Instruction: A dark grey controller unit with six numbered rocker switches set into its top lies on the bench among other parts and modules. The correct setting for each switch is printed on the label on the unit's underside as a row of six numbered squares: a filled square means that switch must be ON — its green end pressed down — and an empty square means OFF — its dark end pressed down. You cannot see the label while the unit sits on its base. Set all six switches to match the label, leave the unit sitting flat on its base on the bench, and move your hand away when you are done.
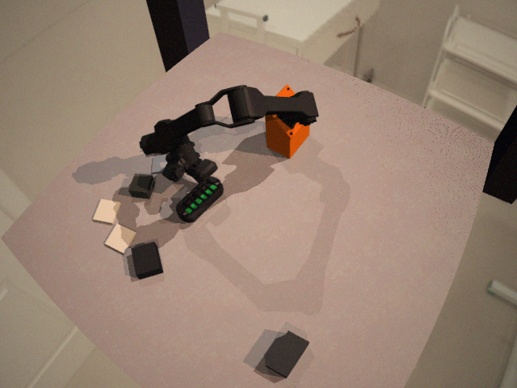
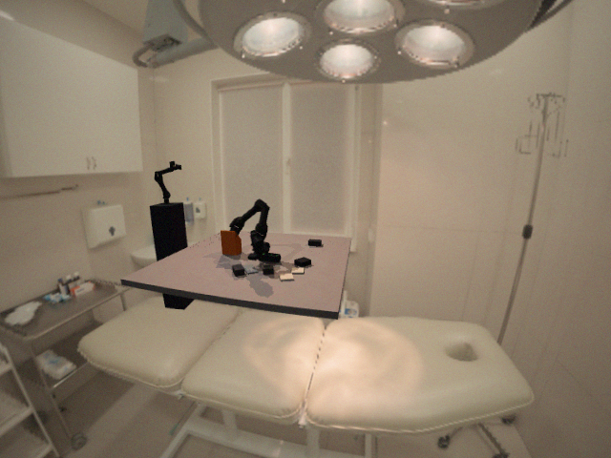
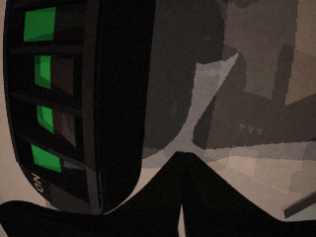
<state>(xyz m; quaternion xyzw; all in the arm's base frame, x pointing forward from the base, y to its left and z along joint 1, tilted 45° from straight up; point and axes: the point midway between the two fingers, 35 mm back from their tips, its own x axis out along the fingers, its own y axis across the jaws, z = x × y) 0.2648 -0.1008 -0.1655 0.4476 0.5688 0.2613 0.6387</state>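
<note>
The box (image 1: 287,135) is bright orange. The switches (image 1: 201,196) glow green on a dark grey unit (image 1: 199,202). Two tan squares (image 1: 106,210) lie on the pinkish tabletop (image 1: 334,234).

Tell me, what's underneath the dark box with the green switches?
The controller unit sits flat on the bench, switches facing up. The bench shows around it. The underside is hidden, so nothing beneath it can be seen. The shut gripper is beside it.
</note>
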